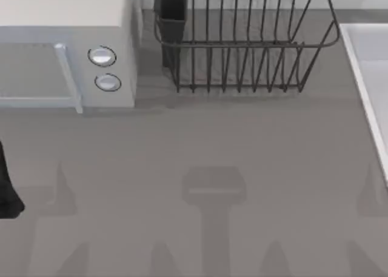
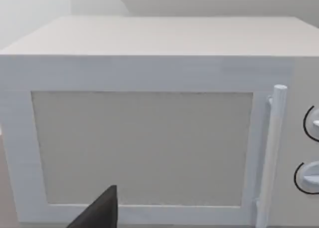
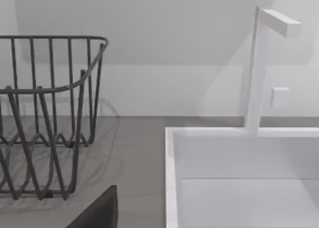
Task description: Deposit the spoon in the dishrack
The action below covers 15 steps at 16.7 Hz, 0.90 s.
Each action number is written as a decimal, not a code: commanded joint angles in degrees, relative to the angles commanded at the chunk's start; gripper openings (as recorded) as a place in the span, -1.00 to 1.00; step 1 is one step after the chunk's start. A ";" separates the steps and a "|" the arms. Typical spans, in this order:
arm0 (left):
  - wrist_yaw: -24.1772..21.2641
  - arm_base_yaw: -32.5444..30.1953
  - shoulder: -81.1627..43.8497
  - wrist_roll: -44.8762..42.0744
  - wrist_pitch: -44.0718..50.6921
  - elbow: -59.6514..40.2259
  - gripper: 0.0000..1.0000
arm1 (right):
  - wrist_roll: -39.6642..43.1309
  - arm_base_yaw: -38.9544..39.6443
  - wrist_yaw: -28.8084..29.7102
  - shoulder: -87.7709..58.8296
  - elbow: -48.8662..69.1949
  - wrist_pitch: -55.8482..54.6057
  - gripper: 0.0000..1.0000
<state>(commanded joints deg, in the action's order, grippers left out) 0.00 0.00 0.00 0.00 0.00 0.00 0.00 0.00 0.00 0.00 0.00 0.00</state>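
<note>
Top view first: the dishrack (image 1: 242, 43) stands at the far side of the desk (image 1: 200, 143), with its dark utensil cup (image 1: 173, 13) at the corner next to the white box with two knobs (image 1: 103, 68); a white sink edge (image 1: 367, 77) runs along the desk's right side; a dark piece of the left arm (image 1: 7, 189) sits at the left edge, well away from the rack; I can find no spoon on the desk or in the rack.

Left wrist view: the left tool (image 2: 97, 213) shows as one dark finger tip, with the white box (image 2: 144, 138) and its handle (image 2: 271, 153) straight ahead of it; whether that tool is open or closed I cannot tell.

Right wrist view: the right tool (image 3: 97, 210) likewise shows one dark tip; ahead lie the rack (image 3: 45, 118) to one side and the sink (image 3: 239, 178) with its tap (image 3: 259, 68) to the other; its state I cannot tell either.

As I judge it, nothing is done yet: the spoon must be found, picked up and set in the rack.
</note>
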 joint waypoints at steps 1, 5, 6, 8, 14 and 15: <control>0.00 0.00 0.00 0.00 0.00 0.00 1.00 | 0.00 0.00 0.00 0.00 0.00 0.00 1.00; 0.00 0.00 0.00 0.00 0.00 0.00 1.00 | 3.46 -0.35 -0.58 -2.99 2.39 1.67 1.00; 0.00 0.00 0.00 0.00 0.00 0.00 1.00 | 5.73 -0.66 -0.81 -4.96 3.84 2.85 1.00; 0.00 0.00 0.00 0.00 0.00 0.00 1.00 | 11.76 -1.69 -1.06 -10.25 7.33 6.16 1.00; 0.00 0.00 0.00 0.00 0.00 0.00 1.00 | 39.74 -8.59 1.49 -34.22 19.54 22.98 1.00; 0.00 0.00 0.00 0.00 0.00 0.00 1.00 | 45.41 -10.26 2.36 -38.91 21.67 26.42 1.00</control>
<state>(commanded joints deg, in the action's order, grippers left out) 0.00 0.00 0.00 0.00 0.00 0.00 45.41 -10.26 2.36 -38.91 21.67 26.42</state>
